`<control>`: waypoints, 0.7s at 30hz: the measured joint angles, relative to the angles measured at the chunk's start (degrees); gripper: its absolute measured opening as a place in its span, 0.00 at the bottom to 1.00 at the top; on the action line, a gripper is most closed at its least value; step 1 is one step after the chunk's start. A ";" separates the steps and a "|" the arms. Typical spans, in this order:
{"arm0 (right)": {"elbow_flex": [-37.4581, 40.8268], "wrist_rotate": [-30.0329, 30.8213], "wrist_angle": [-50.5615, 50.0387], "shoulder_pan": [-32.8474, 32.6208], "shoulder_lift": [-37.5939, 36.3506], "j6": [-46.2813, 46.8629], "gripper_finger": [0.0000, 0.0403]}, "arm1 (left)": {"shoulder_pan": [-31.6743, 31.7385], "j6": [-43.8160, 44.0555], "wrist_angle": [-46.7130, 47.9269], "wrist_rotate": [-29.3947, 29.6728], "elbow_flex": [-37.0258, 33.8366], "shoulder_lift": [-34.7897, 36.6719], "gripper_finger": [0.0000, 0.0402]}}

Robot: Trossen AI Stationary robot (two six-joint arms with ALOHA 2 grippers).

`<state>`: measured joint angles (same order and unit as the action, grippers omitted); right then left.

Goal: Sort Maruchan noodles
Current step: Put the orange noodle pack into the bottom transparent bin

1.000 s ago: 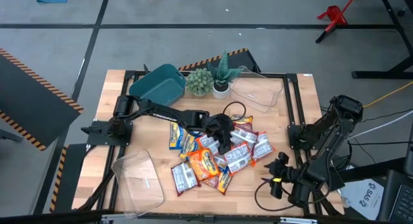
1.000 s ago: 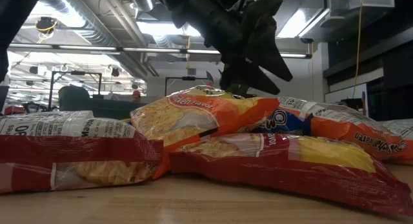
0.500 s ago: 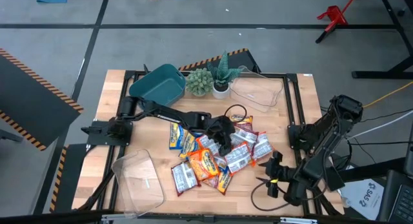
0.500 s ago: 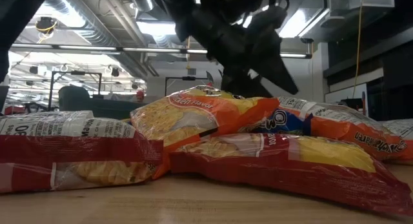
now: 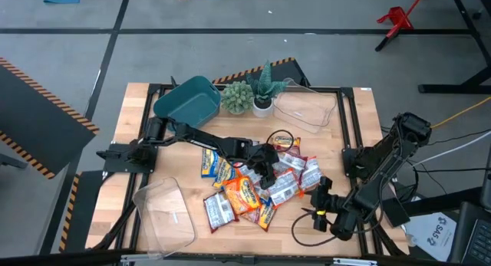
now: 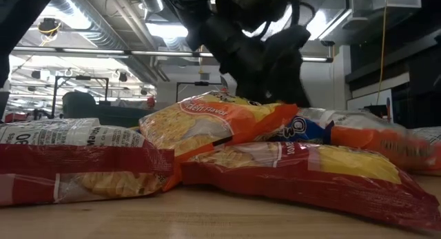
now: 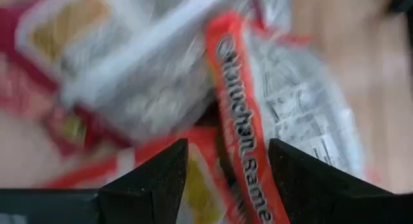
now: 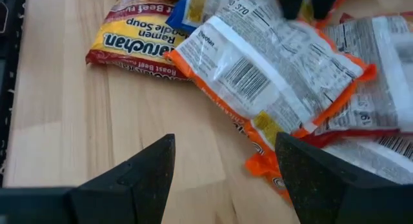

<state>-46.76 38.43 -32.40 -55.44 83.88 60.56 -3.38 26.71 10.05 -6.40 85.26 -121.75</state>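
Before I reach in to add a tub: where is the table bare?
Bare wood lies between the packet pile and the right gripper, and left of the pile below the teal bin. The centre is crowded: the left gripper hangs open over the packets.

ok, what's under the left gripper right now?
The left gripper, open, sits over the middle of the noodle pile. An orange-edged Maruchan packet lies between its fingers, silvery packets beside it. What lies deeper in the pile is covered.
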 joint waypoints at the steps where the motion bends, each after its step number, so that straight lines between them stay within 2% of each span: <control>1: 0.00 0.08 0.55 0.04 0.01 -1.52 0.63 | 0.00 0.18 0.46 0.36 0.02 -0.30 0.53; 8: -0.04 2.04 2.52 0.11 0.01 -13.42 0.63 | -0.01 1.45 3.68 2.14 0.12 -0.87 0.53; 12: -0.04 4.08 3.05 0.14 0.89 -24.78 0.63 | 0.19 1.45 4.20 2.27 0.12 -0.91 0.53; 17: -0.07 3.36 8.39 1.76 5.83 -41.05 0.63 | 0.53 1.45 4.35 2.37 0.10 -0.94 0.52; 21: -1.90 3.59 10.01 3.79 10.48 -46.07 0.63 | 0.63 1.43 4.49 2.39 0.06 -0.98 0.52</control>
<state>-48.67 42.02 -22.39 -51.65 94.36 14.50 -2.74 28.14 14.54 -4.01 85.32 -122.74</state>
